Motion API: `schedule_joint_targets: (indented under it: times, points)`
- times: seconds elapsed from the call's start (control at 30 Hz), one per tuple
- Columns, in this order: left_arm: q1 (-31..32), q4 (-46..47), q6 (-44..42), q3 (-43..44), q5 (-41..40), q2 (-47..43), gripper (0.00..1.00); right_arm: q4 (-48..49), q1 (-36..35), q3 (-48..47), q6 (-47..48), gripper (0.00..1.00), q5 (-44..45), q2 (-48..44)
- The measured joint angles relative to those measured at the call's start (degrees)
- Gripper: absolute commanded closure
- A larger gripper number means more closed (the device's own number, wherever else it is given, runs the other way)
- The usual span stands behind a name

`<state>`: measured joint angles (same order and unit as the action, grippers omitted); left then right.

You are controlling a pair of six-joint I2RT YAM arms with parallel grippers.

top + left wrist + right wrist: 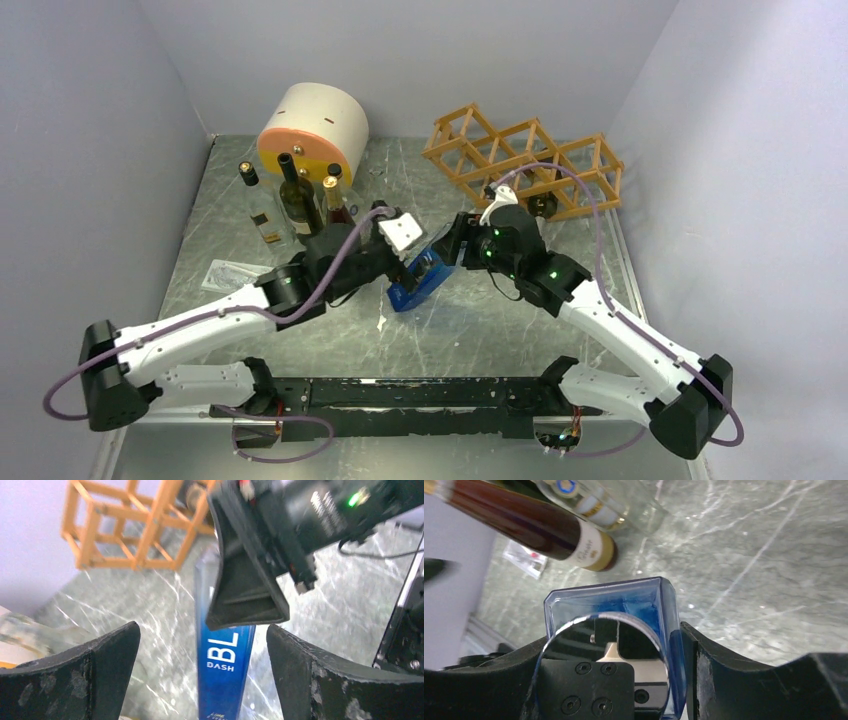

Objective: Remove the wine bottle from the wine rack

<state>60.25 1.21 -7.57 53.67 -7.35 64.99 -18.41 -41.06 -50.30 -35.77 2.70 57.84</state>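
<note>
White letters "BL" and, below them, smaller "DASH" stand on the blue bottle [226,675]; finer print beneath is unreadable, as is the label of the brown bottle [524,522].

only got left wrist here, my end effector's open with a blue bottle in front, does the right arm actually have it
observer: Yes. The right wrist view shows the blue bottle between the fingers of the right end effector, which press on both its sides. Its round shiny end faces that camera.
operator: is it out of the rack
observer: The top view has it over mid-table, well apart from the wine rack at the back right.
operator: whats beside my arm
observer: A cluster of upright bottles stands left of the left end effector, in front of a cream and orange cylinder.
</note>
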Motion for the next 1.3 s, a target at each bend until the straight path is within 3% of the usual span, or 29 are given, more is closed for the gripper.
schedule_joint_targets:
  times: [0.3, 0.57, 0.8, 1.3]
  points:
    - [-4.72, 10.38, 0.2, -4.66, -2.19, -14.78, 0.06, -7.3, 0.07, -10.16, 8.24, 1.0, 2.93, 5.38]
    - [-12.63, 16.59, 4.0, -9.57, -11.32, -24.46, 0.07, -6.88, -2.19, -19.74, 16.72, 1.0, 2.54, 16.02]
    - [-16.37, 19.85, 5.77, -12.22, -17.51, -28.65, 0.11, -5.29, -3.67, -26.1, 26.88, 1.0, -3.82, 24.63]
    - [-17.11, 22.47, 5.62, -13.44, -21.66, -30.03, 0.15, -5.75, -4.13, -40.35, 43.17, 1.0, -15.26, 38.86]
